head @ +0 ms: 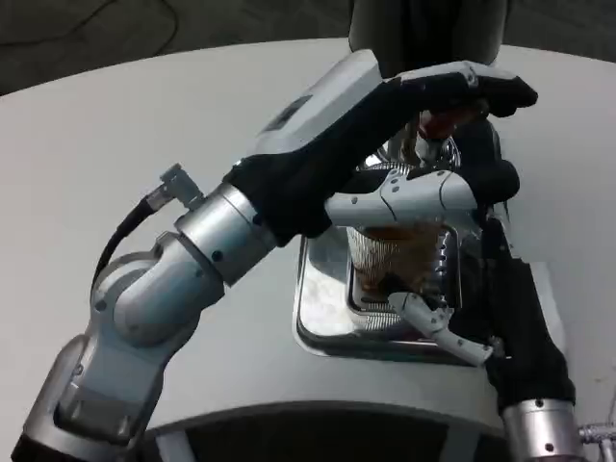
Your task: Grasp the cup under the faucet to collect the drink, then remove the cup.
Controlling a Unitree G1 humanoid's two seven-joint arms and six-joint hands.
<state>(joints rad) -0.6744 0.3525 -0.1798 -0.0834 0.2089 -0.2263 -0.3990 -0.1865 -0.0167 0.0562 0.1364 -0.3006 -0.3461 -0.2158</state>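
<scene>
Patience is my rule: with my left hand pressing the faucet lever, my right hand, fingers apart, should close squarely around the amber-filled cup standing on the drip tray.

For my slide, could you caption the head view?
Left hand at the faucet, right hand reaching the cup.

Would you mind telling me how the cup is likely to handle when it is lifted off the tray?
The cup looks like clear ribbed plastic, so probably light and squeezable. It holds brown drink, so tilting may spill it. The ribs should help the right robot hand grip.
</scene>
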